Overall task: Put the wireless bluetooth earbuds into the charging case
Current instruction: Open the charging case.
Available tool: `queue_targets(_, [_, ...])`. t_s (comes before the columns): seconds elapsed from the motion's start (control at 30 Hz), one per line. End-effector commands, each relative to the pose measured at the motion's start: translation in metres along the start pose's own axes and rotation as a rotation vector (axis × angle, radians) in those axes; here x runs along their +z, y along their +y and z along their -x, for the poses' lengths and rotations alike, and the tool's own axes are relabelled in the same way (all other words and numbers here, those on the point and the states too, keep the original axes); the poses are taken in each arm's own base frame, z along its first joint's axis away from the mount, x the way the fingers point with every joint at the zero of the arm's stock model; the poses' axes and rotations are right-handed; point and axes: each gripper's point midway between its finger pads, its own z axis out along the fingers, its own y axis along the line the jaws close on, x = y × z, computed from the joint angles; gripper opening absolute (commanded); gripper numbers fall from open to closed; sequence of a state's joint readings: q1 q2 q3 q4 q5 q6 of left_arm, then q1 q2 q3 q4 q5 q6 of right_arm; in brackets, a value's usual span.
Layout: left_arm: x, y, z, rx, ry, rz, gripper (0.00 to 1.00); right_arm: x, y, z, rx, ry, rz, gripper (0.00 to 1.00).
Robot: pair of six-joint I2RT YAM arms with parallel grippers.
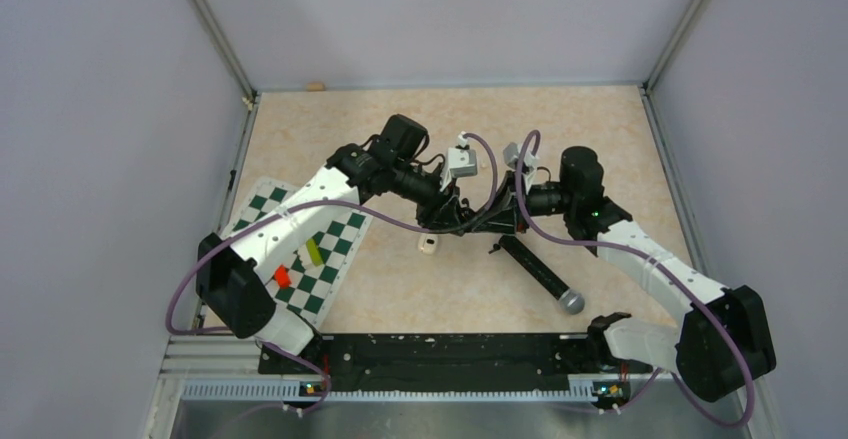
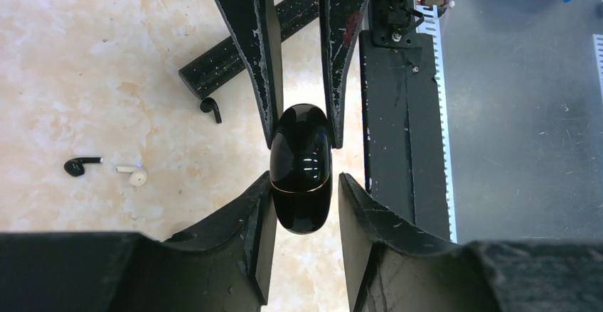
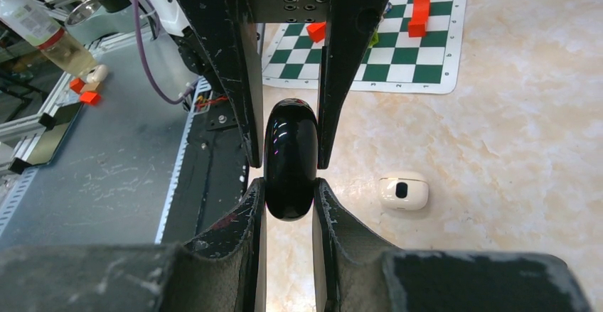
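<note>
The charging case [image 2: 301, 170] is glossy black, closed, with a thin gold seam, and hangs above the table between both grippers. My left gripper [image 2: 307, 184] is part open around its near end. From the opposite side my right gripper [image 3: 288, 187] is shut on the same charging case [image 3: 290, 159]. In the top view the two grippers meet tip to tip [image 1: 482, 221] and hide the case. The earbuds lie loose on the table: a black earbud [image 2: 210, 108], a second black earbud [image 2: 79, 165] and a white earbud [image 2: 134, 175].
A black microphone [image 1: 540, 274] lies below and right of the grippers. A small closed white case [image 1: 428, 244] sits just left of it. A checkered mat [image 1: 310, 249] at the left carries a red block [image 1: 282, 277] and a yellow-green block [image 1: 314, 251].
</note>
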State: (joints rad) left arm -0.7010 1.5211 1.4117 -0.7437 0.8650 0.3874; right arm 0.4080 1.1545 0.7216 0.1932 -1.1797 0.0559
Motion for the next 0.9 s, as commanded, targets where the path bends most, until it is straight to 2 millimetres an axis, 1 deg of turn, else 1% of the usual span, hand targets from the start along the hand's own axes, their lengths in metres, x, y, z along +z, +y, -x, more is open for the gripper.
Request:
queue_targets(0.0, [-0.014,-0.01,0.027,0.069,-0.072,0.004,0.42,-0.005,0.001,0.021,-0.078,-0.041,-0.009,0.07])
queue_targets(0.07, [-0.014,-0.01,0.028,0.067,-0.074,0.003,0.43,-0.004,0.001,0.02,-0.075,-0.041,-0.007,0.07])
queue_targets(0.17, [-0.014,-0.01,0.028,0.064,-0.076,0.002,0.4,-0.004,0.0,0.018,-0.07,-0.04,-0.007,0.07])
queue_targets(0.2, [-0.014,-0.01,0.028,0.063,-0.077,0.002,0.38,-0.004,-0.001,0.018,-0.068,-0.039,-0.008,0.07])
queue_targets(0.33, [-0.013,-0.009,0.03,0.059,-0.081,0.001,0.19,-0.004,-0.002,0.016,-0.066,-0.037,-0.012,0.07])
queue_targets(0.4, [-0.012,-0.008,0.03,0.057,-0.079,0.004,0.13,-0.004,-0.002,0.016,-0.069,-0.038,-0.01,0.08])
queue_targets(0.43, [-0.012,-0.007,0.029,0.058,-0.077,0.007,0.1,-0.004,-0.001,0.017,-0.073,-0.039,-0.009,0.1])
queue_targets(0.47, [-0.012,-0.006,0.028,0.059,-0.074,0.009,0.08,-0.004,0.0,0.017,-0.075,-0.04,-0.008,0.15])
queue_targets(0.6, [-0.01,-0.006,0.02,0.06,-0.059,0.007,0.04,-0.006,0.003,0.022,-0.087,-0.046,-0.004,0.41])
queue_targets(0.67, [-0.01,-0.008,0.017,0.069,-0.054,0.002,0.01,-0.008,0.0,0.023,-0.087,-0.049,-0.015,0.51])
queue_targets(0.73, [-0.01,-0.008,0.014,0.075,-0.047,0.003,0.0,-0.011,-0.004,0.025,-0.089,-0.054,-0.037,0.55])
queue_targets(0.87, [-0.01,-0.007,0.01,0.086,-0.037,0.008,0.0,-0.017,-0.015,0.028,-0.089,-0.061,-0.089,0.58])
